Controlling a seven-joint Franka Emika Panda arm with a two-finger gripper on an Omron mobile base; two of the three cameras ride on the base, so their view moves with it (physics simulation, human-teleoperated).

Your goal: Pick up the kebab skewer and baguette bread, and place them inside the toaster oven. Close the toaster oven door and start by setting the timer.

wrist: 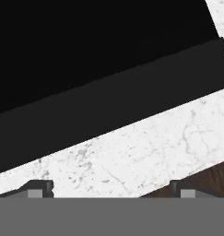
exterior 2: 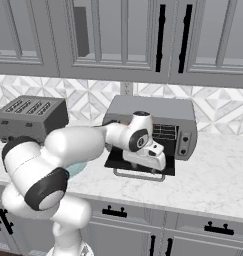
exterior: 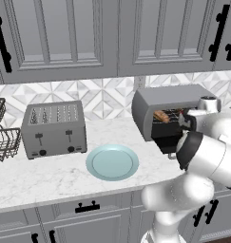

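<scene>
Over the lowered toaster oven door [exterior 2: 124, 161] the gripper [wrist: 109, 186] hangs with jaws spread wide, nothing between them. Inside the toaster oven [exterior: 170, 97], the baguette bread [exterior: 160, 116] lies on the rack, and the kebab skewer's red chunks [exterior: 182, 114] seem to sit beside it, though that's hard to make out. The food looks loaded, so the door comes next: get under the silver handle [exterior 2: 139, 175] and lift evenly. The teal plate [exterior: 112, 162] and four-slot toaster [exterior: 53, 128] sit well apart; the arm's own bulk crowds the opening most.
</scene>
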